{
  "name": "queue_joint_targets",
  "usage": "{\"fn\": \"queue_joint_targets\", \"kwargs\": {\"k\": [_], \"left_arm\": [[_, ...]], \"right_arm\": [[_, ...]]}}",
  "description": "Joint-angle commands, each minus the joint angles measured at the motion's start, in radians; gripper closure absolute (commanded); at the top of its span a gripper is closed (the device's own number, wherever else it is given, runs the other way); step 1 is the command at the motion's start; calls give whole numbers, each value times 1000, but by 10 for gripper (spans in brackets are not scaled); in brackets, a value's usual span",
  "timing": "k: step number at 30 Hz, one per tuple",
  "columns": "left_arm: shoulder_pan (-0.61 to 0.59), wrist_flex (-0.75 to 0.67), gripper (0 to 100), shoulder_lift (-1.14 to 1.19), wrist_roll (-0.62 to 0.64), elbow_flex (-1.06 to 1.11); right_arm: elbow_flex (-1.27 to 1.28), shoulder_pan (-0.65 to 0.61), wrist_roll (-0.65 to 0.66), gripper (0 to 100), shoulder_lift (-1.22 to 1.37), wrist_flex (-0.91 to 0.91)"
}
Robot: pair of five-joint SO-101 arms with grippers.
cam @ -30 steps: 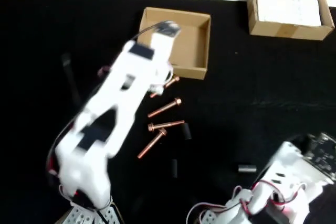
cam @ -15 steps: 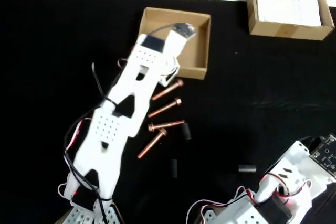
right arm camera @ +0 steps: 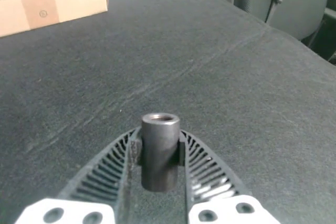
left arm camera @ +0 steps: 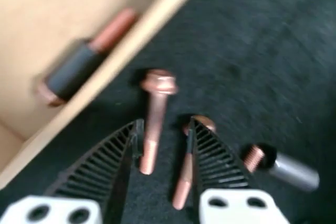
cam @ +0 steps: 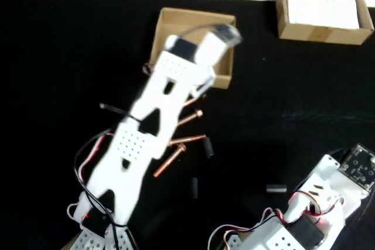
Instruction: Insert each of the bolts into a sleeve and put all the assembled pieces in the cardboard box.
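Note:
My left gripper (left arm camera: 164,126) hangs open just outside the cardboard box (left arm camera: 157,22), low over the black table. A copper bolt (left arm camera: 152,129) lies between its fingers, and a second bolt (left arm camera: 184,182) lies partly under one finger. Inside the box rests one assembled piece (left arm camera: 79,66), a bolt in a dark sleeve. My right gripper (right arm camera: 160,153) is shut on an upright dark sleeve (right arm camera: 160,140), held above the cloth. From the high view, the left arm (cam: 158,115) reaches over to the box (cam: 176,19), with more bolts (cam: 170,161) beside it.
Loose dark sleeves (cam: 194,187) (cam: 275,189) (cam: 208,147) lie on the cloth between the arms. A second cardboard box (cam: 322,30) with a white sheet stands at the back right. A bolt tip meets a grey sleeve (left arm camera: 294,171) near the left gripper.
The left arm has swung right and farther out, its wrist now over the cardboard box's near wall and covering the topmost bolt. The right arm shifted slightly at the bottom right.

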Motion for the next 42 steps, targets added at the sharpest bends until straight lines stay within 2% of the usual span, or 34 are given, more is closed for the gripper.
{"fn": "queue_joint_targets", "kwargs": {"k": [1,8,17,19,21,26,29,32,34,37,42], "left_arm": [[25,11,852,-2,-60,-38],[-8,6,851,82,-112,-44],[-41,-86,854,174,-115,-44],[-38,-95,890,186,-114,-44],[-33,-98,994,188,-114,-44],[-28,-72,990,176,-112,-59],[-22,35,991,117,-110,-173],[-4,64,991,44,-101,-285],[2,66,991,-15,-35,-331],[12,69,991,-145,35,-317],[-13,72,991,-380,40,-266]], "right_arm": [[-4,-12,9,991,-8,-21],[-4,-7,11,991,-8,-21],[-4,-13,8,991,-8,-21],[-4,-13,6,991,-8,-21],[-4,-12,6,991,-8,-21],[-15,-12,3,991,-8,-16],[-51,-13,0,991,-8,-12],[-140,-39,-75,991,-8,65],[-225,-82,-118,991,-8,170],[-348,-180,-187,991,-8,331],[-492,-346,-245,991,-8,533]]}}
